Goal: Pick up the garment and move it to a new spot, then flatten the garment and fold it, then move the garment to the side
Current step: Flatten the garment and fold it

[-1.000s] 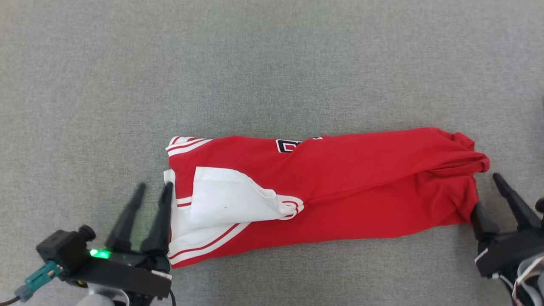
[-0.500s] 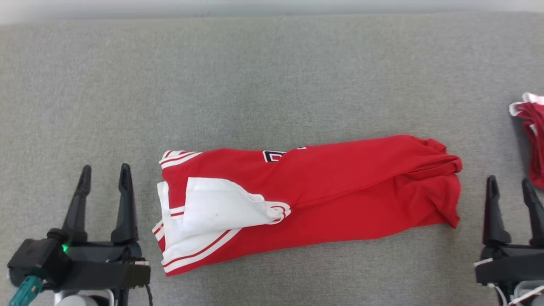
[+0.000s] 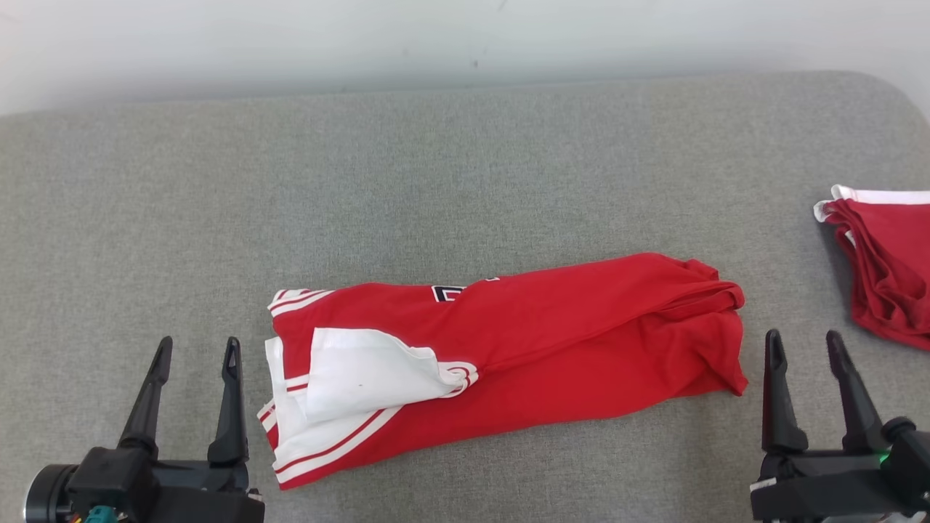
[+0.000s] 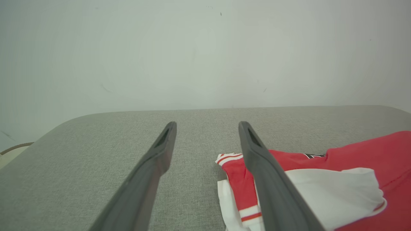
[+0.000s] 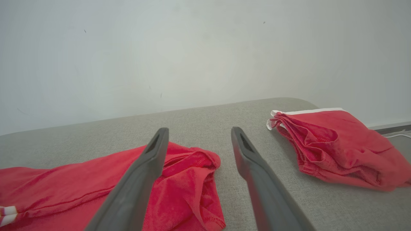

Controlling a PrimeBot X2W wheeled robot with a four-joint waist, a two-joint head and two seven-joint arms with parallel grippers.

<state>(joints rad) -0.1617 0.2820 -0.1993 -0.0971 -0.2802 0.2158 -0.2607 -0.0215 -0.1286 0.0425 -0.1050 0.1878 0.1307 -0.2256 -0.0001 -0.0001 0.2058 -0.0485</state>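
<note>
A red garment (image 3: 552, 341) with white trim lies folded lengthwise into a long band across the middle of the grey padded table (image 3: 436, 181). A white panel (image 3: 363, 370) is turned over at its left end. My left gripper (image 3: 195, 350) stands open just left of that end, touching nothing. My right gripper (image 3: 803, 343) stands open just right of the garment's bunched right end. The left wrist view shows the garment's striped left end (image 4: 244, 179) beside my own right finger (image 4: 266, 173). The right wrist view shows the garment's right end (image 5: 192, 186) partly behind my own left finger (image 5: 141, 179).
A second red garment (image 3: 886, 261), folded with a white edge, lies at the table's right edge (image 5: 334, 147). A pale wall (image 3: 436, 43) runs behind the table. Bare grey surface spreads behind and to the left of the long garment.
Both grippers have drawn back from the garment's ends and point level above the table beside it. The head camera has tilted up, bringing the wall and the second garment into view.
</note>
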